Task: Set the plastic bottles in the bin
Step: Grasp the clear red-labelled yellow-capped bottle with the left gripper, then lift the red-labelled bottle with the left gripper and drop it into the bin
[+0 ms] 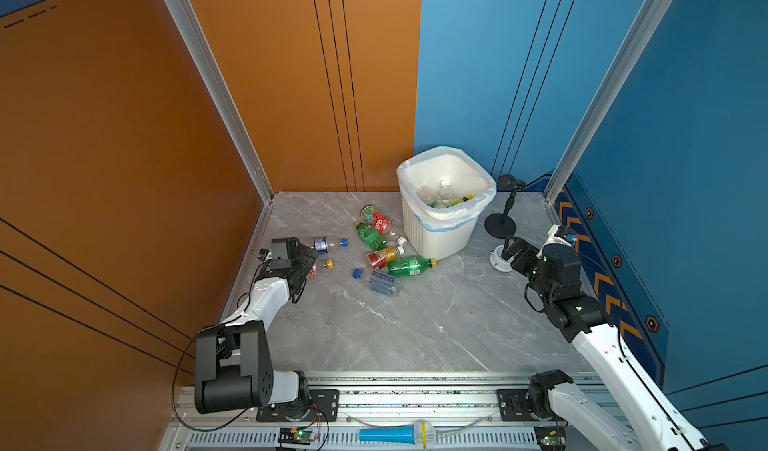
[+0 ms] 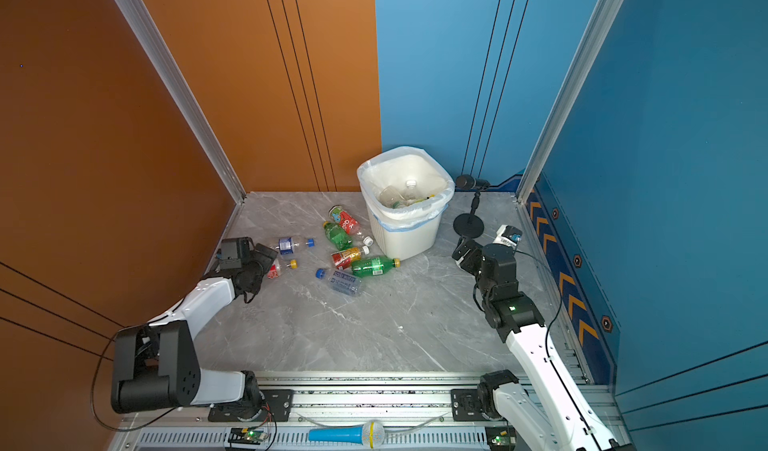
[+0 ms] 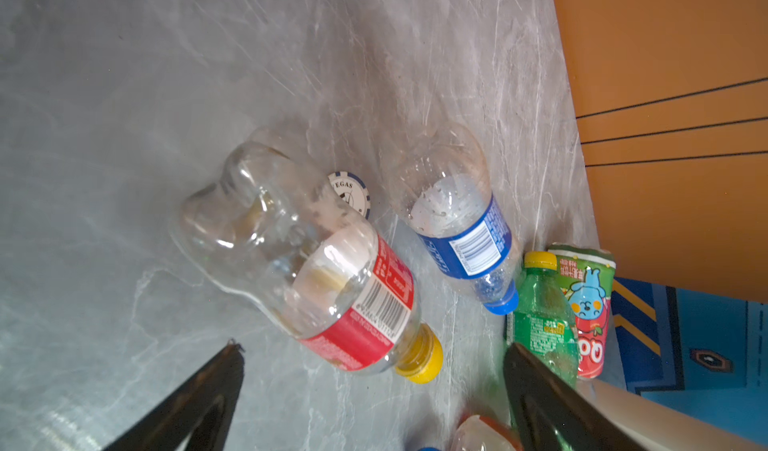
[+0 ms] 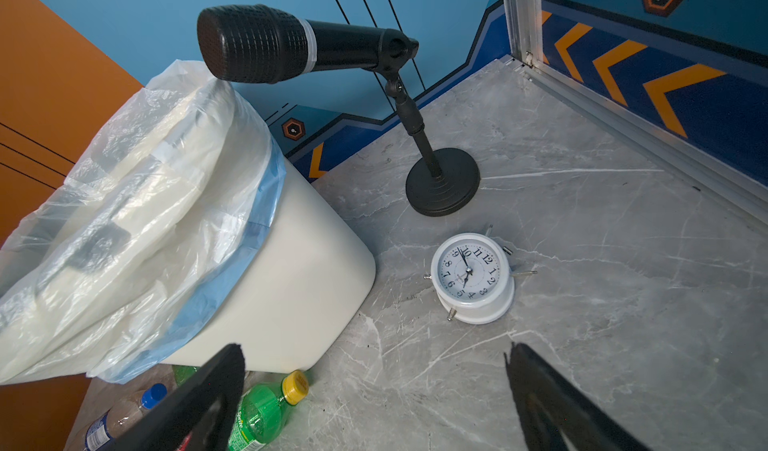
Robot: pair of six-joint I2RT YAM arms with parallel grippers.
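Everything sits on the grey tabletop (image 1: 415, 328). The bin (image 1: 440, 241) stands at the back by the blue wall, mouth up with the bag folded over the rim, so drops go in from above. A few bottles (image 1: 444, 187) already lie inside.

The left arm (image 1: 266, 299) is low near the left edge. The left jaws are spread wide, empty, and lined up on the red-label bottle (image 3: 332, 274). It lies on its side with the yellow cap toward the tips, so I'd close across the body.

The right arm (image 1: 552, 270) is parked on the right. The right jaws are released too, holding nothing, and face the mic stand (image 4: 442, 183) and the clock (image 4: 471, 278), which aren't task items.

7 bottles remain on the tabletop: a cluster of 5 (image 1: 384, 257) just left of the bin and 2 by the left jaws. The blue-label bottle (image 3: 461, 228) lies just beside my target, and a poker chip (image 3: 351, 191) shows between them. I'd leave the chip.
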